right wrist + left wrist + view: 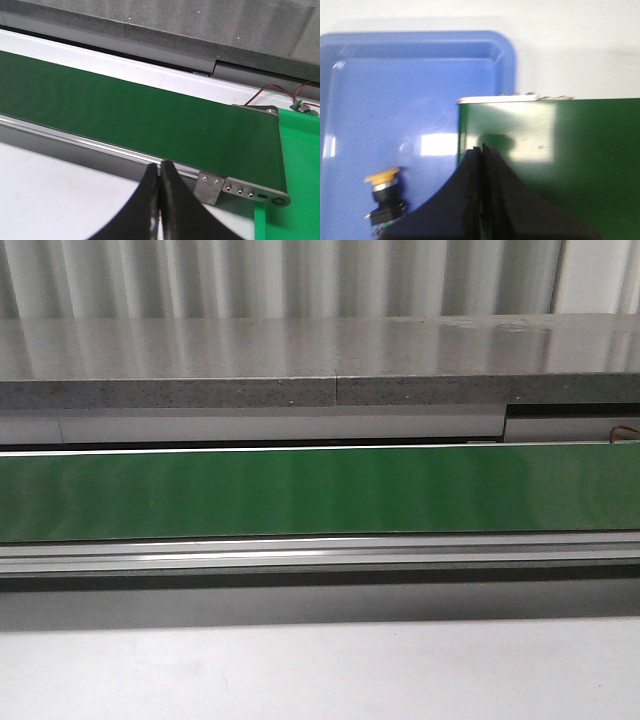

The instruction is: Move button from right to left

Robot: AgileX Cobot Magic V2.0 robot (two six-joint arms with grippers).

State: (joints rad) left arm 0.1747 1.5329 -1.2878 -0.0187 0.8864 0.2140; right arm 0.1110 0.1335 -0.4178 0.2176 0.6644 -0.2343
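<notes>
One button (384, 192) visible, and it sits at the left end already: in the blue tray (420, 65), tipped on its side, yellow cap up-left, dark body below, just beside the belt (560, 155) end. Only the left wrist view shows it; part of it is hidden by the finger.

Left gripper (481, 150): fingers pressed together, nothing between them, hovering over the belt edge next to the tray. Not touching the button.

Front view: bare green belt across the frame, grey ledge (320, 360) behind, no button, no arms in shot.

Right gripper (160, 167): fingers also pressed together, empty, over the near rail (100, 145) close to the belt's right end roller. Green bin (300, 165) just past that end, red wires (280, 90) behind.

My read: transfer looks done, or the next one hasn't arrived. If another comes, right gripper should spread first, come down over the cap's collar, pinch across the body not the round cap, so it won't roll out.
</notes>
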